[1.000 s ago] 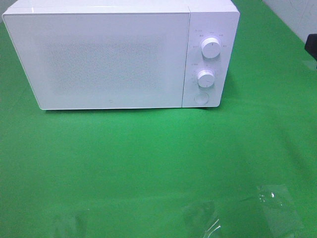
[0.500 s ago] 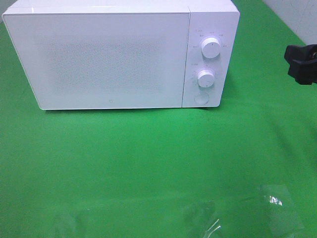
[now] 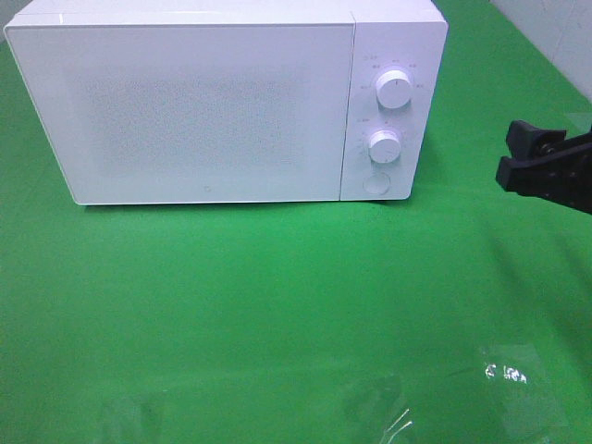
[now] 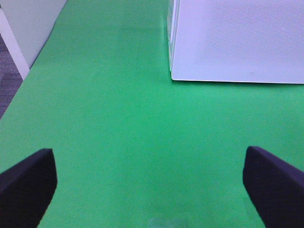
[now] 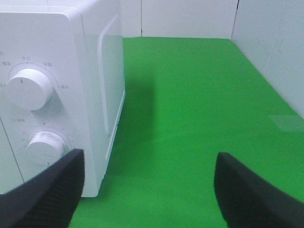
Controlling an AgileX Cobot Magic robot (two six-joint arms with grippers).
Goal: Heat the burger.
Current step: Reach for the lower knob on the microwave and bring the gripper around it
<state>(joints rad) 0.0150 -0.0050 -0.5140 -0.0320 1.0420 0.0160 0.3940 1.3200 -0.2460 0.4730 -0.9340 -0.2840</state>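
Note:
The burger is not in view in any frame. A white microwave (image 3: 231,102) stands at the back of the green table with its door shut; two round knobs (image 3: 395,90) and a button sit on its right panel. It also shows in the left wrist view (image 4: 237,38) and the right wrist view (image 5: 57,95). My right gripper (image 3: 523,153) is open and empty, in from the right edge, to the right of the microwave's control panel. In the right wrist view its fingers (image 5: 45,194) stand wide apart. My left gripper (image 4: 152,190) is open and empty over bare cloth near the microwave's front left corner.
The green cloth (image 3: 277,305) covers the table. Clear tape patches (image 3: 513,375) shine near the front right. White walls (image 5: 190,19) close the table's far and right sides. The table's left edge (image 4: 14,95) drops off beside a white panel.
My right gripper has come further into the high view from the right edge, moving left and down toward the microwave's control panel. The microwave has not moved.

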